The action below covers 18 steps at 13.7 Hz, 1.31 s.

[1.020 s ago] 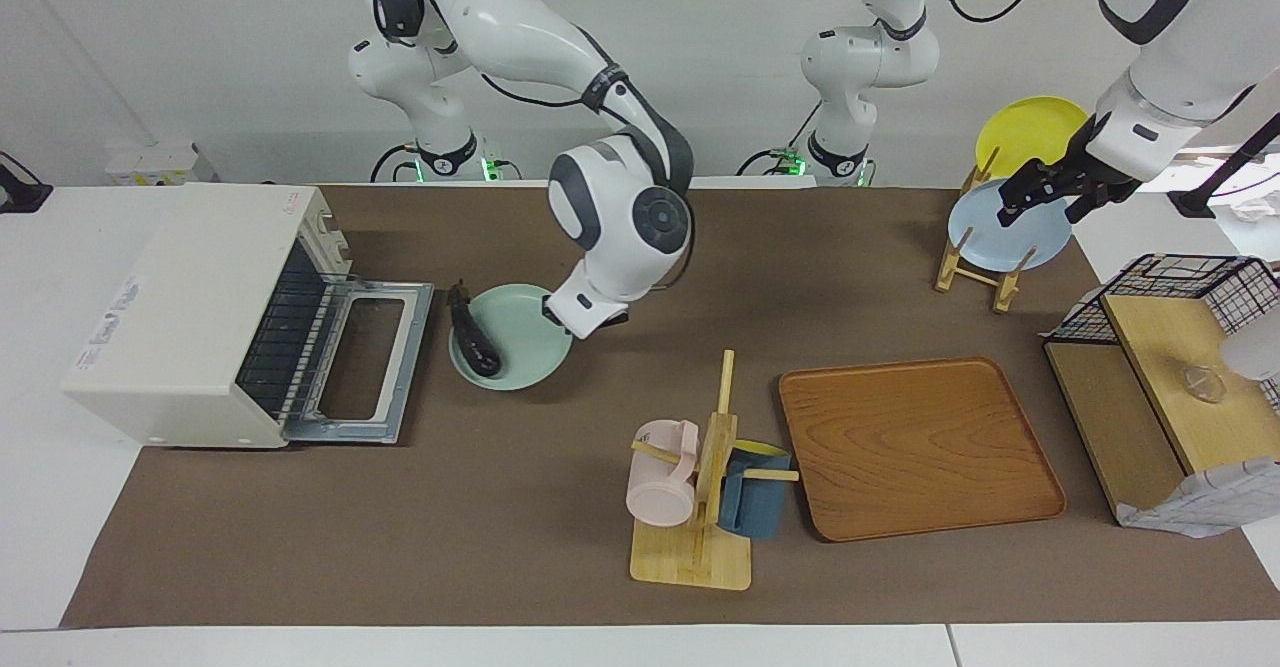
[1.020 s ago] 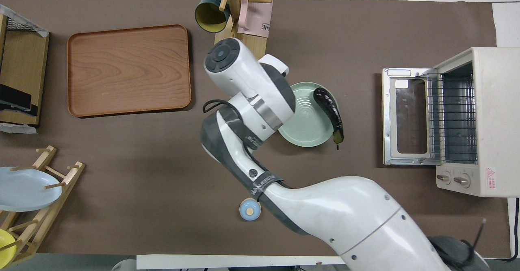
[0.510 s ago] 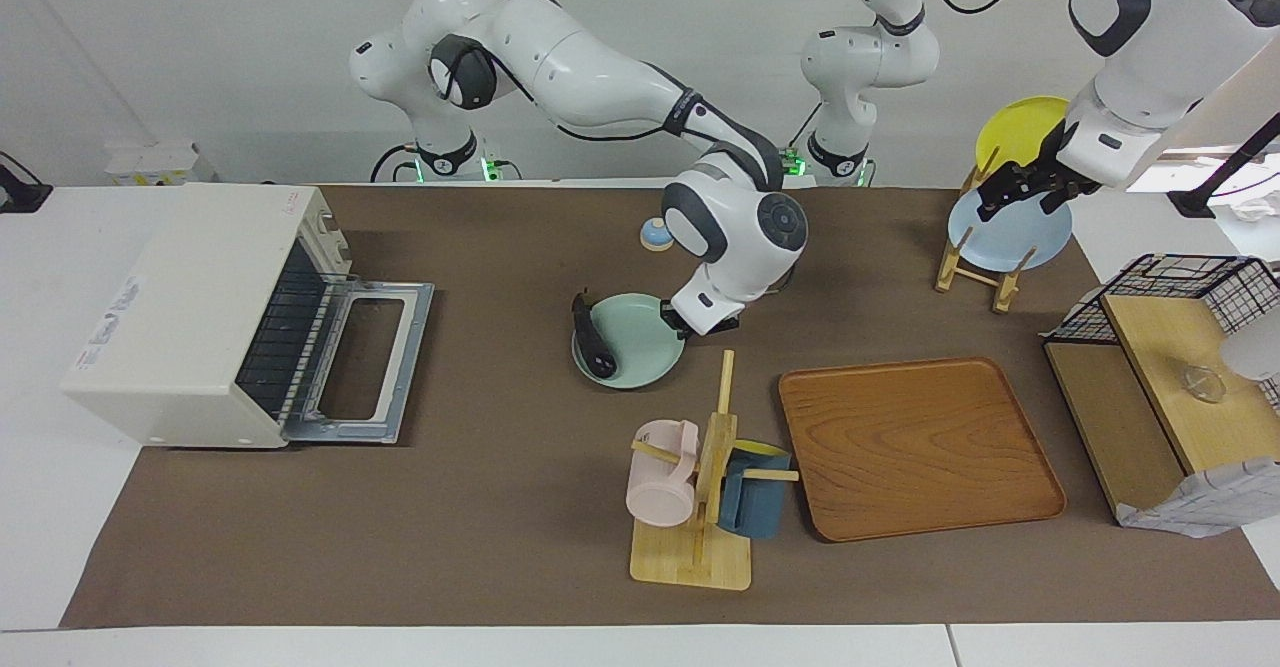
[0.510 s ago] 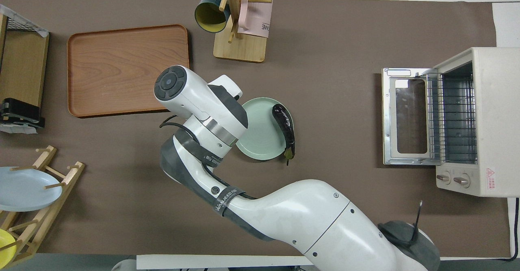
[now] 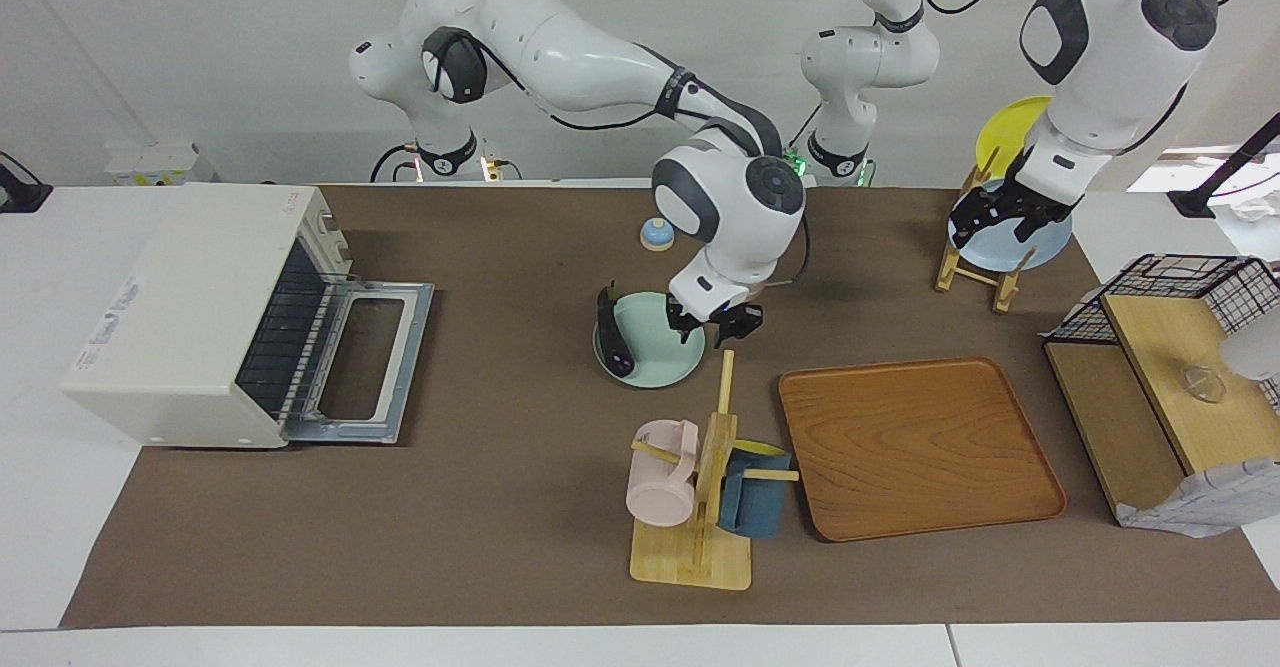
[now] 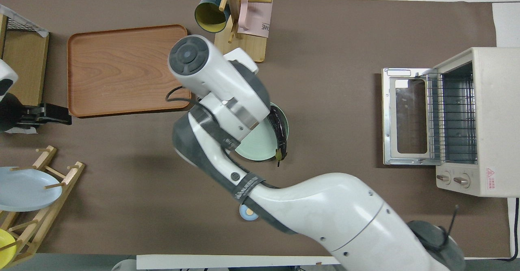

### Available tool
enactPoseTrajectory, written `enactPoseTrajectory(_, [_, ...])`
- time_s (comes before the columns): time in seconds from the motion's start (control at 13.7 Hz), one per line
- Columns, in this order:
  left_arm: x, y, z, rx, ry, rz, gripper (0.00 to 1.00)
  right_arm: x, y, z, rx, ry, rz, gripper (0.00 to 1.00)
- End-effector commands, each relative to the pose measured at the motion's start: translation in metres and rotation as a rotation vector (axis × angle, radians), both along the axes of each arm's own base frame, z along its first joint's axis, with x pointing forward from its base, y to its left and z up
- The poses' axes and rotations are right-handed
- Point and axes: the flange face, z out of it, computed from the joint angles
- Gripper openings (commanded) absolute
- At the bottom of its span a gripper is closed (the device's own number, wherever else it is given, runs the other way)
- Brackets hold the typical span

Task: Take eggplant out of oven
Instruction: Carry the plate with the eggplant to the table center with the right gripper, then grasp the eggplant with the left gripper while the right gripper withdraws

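Observation:
The eggplant (image 5: 612, 342) lies on the oven-side rim of a mint-green plate (image 5: 655, 362) at the table's middle, outside the oven (image 5: 190, 307). It also shows in the overhead view (image 6: 280, 129), on the plate (image 6: 258, 147). The oven (image 6: 483, 120) stands at the right arm's end, its door (image 5: 370, 357) dropped open and its rack bare. My right gripper (image 5: 716, 323) is open and holds nothing, just above the plate's edge nearest the wooden tray. My left gripper (image 5: 1003, 219) hangs beside the plate rack.
A mug tree (image 5: 705, 492) with a pink and a blue mug stands farther from the robots than the plate. A wooden tray (image 5: 915, 447) lies beside it. A plate rack (image 5: 985, 257), a wire basket (image 5: 1185, 292) and a small blue knob (image 5: 656, 235) also stand here.
My right gripper dragged the plate with the eggplant away from the oven to the table's middle, then let go of its rim. My left arm shifted a little beside the rack.

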Motion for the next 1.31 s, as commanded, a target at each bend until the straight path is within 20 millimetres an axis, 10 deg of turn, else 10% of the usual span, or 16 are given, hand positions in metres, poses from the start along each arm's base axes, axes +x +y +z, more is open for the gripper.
enactPoseTrajectory(0.0, [-0.005,-0.090,-0.054,-0.029,-0.024,0.006,1.00,0.006,-0.094,-0.007,-0.022,0.076,-0.003,0.32])
enactPoseTrajectory(0.15, [-0.017,-0.193,-0.085,-0.046,-0.062,0.058,1.00,0.005,-0.159,-0.030,-0.021,0.103,0.026,0.05])
enactPoseTrajectory(0.29, [-0.037,-0.284,-0.103,-0.126,-0.131,0.116,1.00,-0.002,-0.204,-0.058,-0.038,0.126,0.047,0.02])
enactPoseTrajectory(0.66, [-0.062,-0.421,-0.155,-0.254,-0.185,0.188,1.00,-0.014,-0.300,-0.096,-0.106,0.201,0.109,0.01])
enactPoseTrajectory(1.02, [-0.059,-0.445,-0.187,-0.232,-0.170,0.183,0.87,-0.027,-0.337,-0.112,-0.150,0.225,0.164,0.01])
enactPoseTrajectory(1.24, [-0.060,-0.444,-0.191,-0.228,-0.168,0.184,0.33,-0.028,-0.342,-0.112,-0.168,0.240,0.182,0.01])
